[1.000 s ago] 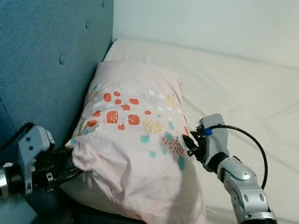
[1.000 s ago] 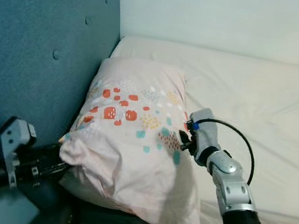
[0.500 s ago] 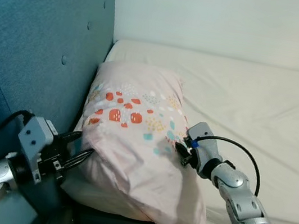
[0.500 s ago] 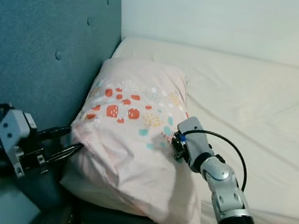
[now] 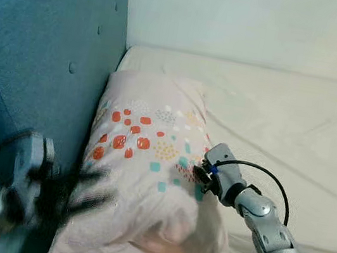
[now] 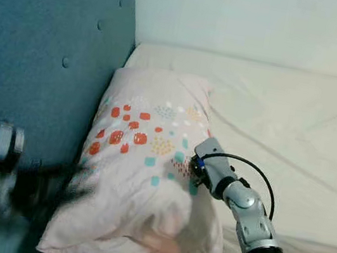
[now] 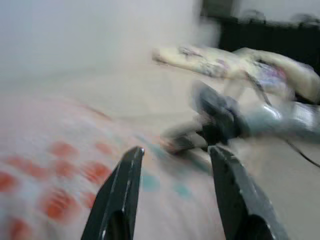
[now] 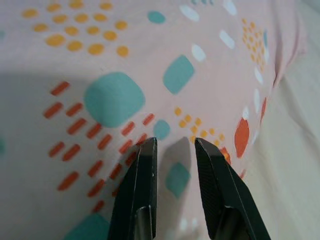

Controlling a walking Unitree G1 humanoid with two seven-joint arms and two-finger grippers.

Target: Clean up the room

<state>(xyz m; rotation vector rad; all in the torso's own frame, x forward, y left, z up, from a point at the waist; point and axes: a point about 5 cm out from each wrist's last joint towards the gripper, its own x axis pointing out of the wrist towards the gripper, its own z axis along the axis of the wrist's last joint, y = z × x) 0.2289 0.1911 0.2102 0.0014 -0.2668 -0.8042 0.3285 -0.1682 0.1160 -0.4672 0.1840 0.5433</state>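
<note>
Our right gripper (image 8: 172,150) presses its two black fingers (image 8: 142,175), parted by only a narrow gap, against the patterned side of the pink pillow (image 5: 148,174). They have no fold of the cover between them. Our left gripper (image 7: 172,165) holds its fingers (image 7: 122,195) well apart with nothing between them, hovering over the pillow's spotted face at its near left corner.

The pillow lies at the head of the bed (image 5: 296,127), its left edge against the blue padded headboard (image 5: 46,49) and its near end hanging over the mattress edge.

We judge the step in hand to be setting the pillow straight as part of tidying the room. The next move, as we read it, calls for the right gripper to ease off the cover, and for the near end to be drawn back onto the mattress.

The head camera gives us the whole pillow, but the left gripper (image 5: 81,193) is a dark smear there. The left wrist view shows those fingers clearly open, with the right arm (image 7: 260,120) across the pillow and a crumpled patterned cloth (image 7: 235,60) lying beyond. The right wrist view alone shows how close that gripper's fingers stand on the cover.
</note>
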